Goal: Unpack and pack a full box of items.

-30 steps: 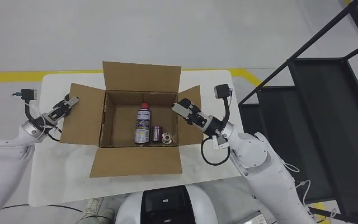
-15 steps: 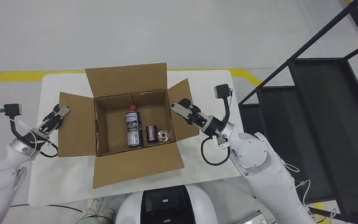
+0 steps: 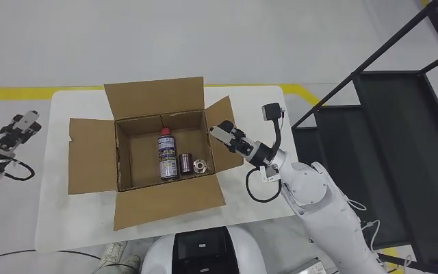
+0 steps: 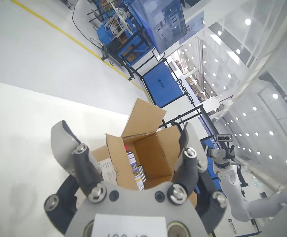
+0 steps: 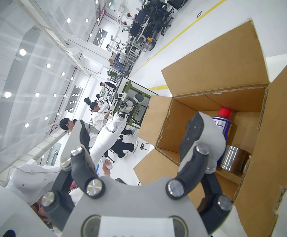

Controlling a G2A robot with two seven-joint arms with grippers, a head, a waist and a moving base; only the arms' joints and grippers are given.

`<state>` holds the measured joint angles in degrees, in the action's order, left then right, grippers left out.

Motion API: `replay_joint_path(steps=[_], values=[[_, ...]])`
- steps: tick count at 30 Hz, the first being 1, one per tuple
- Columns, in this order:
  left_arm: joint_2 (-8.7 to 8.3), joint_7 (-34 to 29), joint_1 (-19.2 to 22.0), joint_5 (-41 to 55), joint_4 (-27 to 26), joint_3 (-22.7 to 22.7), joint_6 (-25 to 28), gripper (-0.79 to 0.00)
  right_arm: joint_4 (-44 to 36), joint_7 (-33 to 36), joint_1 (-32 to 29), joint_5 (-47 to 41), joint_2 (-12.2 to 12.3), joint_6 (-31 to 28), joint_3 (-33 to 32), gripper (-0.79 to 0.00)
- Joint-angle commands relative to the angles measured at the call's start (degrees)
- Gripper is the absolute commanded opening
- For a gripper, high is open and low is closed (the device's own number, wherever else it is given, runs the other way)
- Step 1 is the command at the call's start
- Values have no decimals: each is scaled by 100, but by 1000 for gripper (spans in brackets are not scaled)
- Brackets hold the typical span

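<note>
On the white table [image 3: 253, 103], the open cardboard box [image 3: 156, 97] holds a spray can [image 3: 166, 156] and a steel cylinder [image 3: 185, 163]. My right gripper [image 3: 221, 130], fingers apart, hovers at the right flap [image 3: 222, 109] and could snag it reaching in. My left gripper [image 3: 22, 125], also spread, hangs off the table's left edge, room to spare.

We see a pale grey floor [image 3: 205, 34] crossed by a yellow line [image 3: 27, 92] beyond the white table [image 3: 263, 109], black metal rack [image 3: 383, 109] beside it, and farther off blue shelving racks [image 4: 116, 33], a large wall screen [image 4: 170, 20] and rows of round ceiling lights [image 4: 247, 21].
</note>
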<state>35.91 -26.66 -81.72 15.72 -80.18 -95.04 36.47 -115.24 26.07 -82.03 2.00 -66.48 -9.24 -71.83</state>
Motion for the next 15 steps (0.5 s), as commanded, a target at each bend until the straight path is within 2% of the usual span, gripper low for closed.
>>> replay_joint_path(steps=[1, 5, 15], values=[[-14, -147, 34, -12, -35, -178, 14, 0, 0, 0, 0, 0, 0, 0, 0, 0], [-7, -326, 42, 23, -111, -290, -148, 0, 0, 0, 0, 0, 0, 0, 0, 0], [-7, -326, 42, 23, -111, -290, -148, 0, 0, 0, 0, 0, 0, 0, 0, 0]])
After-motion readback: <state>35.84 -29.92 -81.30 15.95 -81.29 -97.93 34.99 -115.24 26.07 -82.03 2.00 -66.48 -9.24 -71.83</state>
